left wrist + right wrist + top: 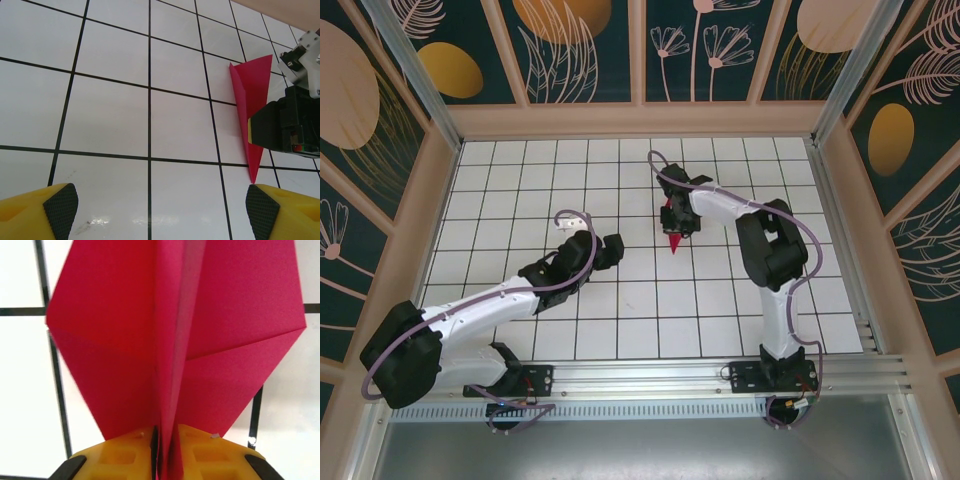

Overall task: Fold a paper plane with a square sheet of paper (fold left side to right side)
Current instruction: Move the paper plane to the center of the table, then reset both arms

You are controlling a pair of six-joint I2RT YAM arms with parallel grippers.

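The paper plane (674, 240) is a slim magenta-pink dart on the white tiled floor, its tip pointing toward the arms. My right gripper (680, 222) is slightly open and opening around its centre ridge; in the right wrist view the yellow fingers (125, 452) stand on both sides of the ridge and the paper plane (120, 345) spreads its wings to both sides. My left gripper (608, 250) stands open to the left of the plane, apart from it. In the left wrist view the paper plane (250, 95) lies at the right, partly hidden by the black right gripper body (287, 125), and the left gripper (160, 210) holds nothing.
White tiled floor (620, 180) with black grid lines, bounded by a beige wooden frame (640, 120) and patterned walls. An aluminium rail (650, 375) runs along the near edge by the arm bases.
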